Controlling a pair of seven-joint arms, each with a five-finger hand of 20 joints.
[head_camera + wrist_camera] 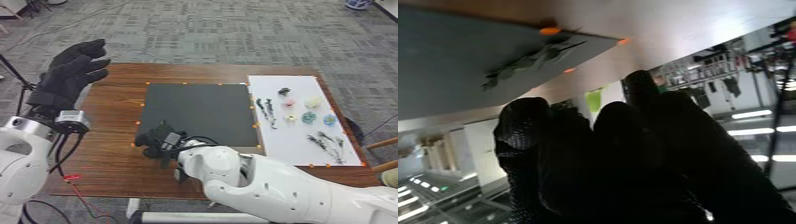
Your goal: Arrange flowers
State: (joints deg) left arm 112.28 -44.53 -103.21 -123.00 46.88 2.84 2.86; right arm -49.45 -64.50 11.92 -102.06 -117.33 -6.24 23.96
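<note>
Leftward, the left hand [67, 80] hung open; whether the right hand [157, 140], near a leafy sprig [527, 62] on the black board [197, 110], gripped anything was unclear.

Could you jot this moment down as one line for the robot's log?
Arrange flowers; right hand at near-left corner of dark mat; leafy sprig on mat; left hand raised; blossoms on white board

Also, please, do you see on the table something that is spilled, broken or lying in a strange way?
Nothing stands out. The flower heads lie apart from each other on the white board, and a leafy sprig lies on the dark board.
</note>
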